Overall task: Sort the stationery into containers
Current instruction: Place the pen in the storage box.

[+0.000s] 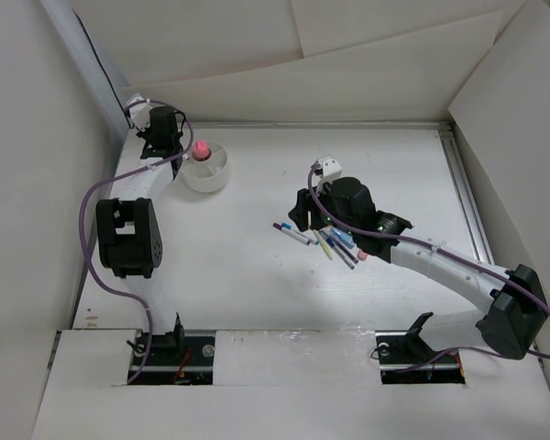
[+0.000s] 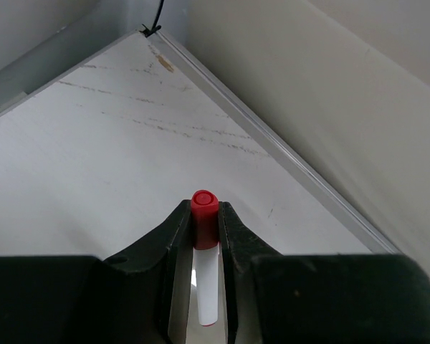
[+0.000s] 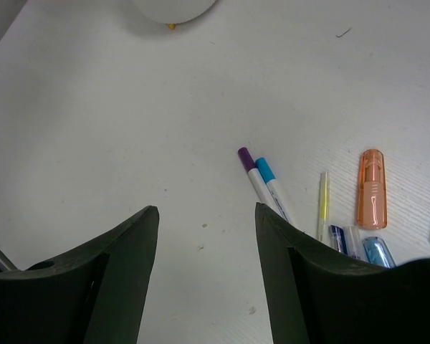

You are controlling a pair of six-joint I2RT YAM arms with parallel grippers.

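Note:
My left gripper [image 2: 205, 209] is shut on a white marker with a red cap [image 2: 204, 215], held above the table's far left corner. In the top view the left gripper [image 1: 156, 144] is just left of the round white cup [image 1: 208, 171], where a pink-capped stick [image 1: 200, 148] stands upright. My right gripper [image 3: 204, 209] is open and empty, well above bare table just left of the loose stationery [image 1: 323, 240]. That pile holds a purple-capped pen [image 3: 248, 162], a blue-capped pen [image 3: 266, 173], a thin yellow pen [image 3: 322, 204] and an orange stick [image 3: 371, 188].
A metal rail [image 2: 287, 154] and the back wall close off the far left corner. The cup's edge [image 3: 173, 7] shows at the top of the right wrist view. Walls stand on the left, back and right sides of the table.

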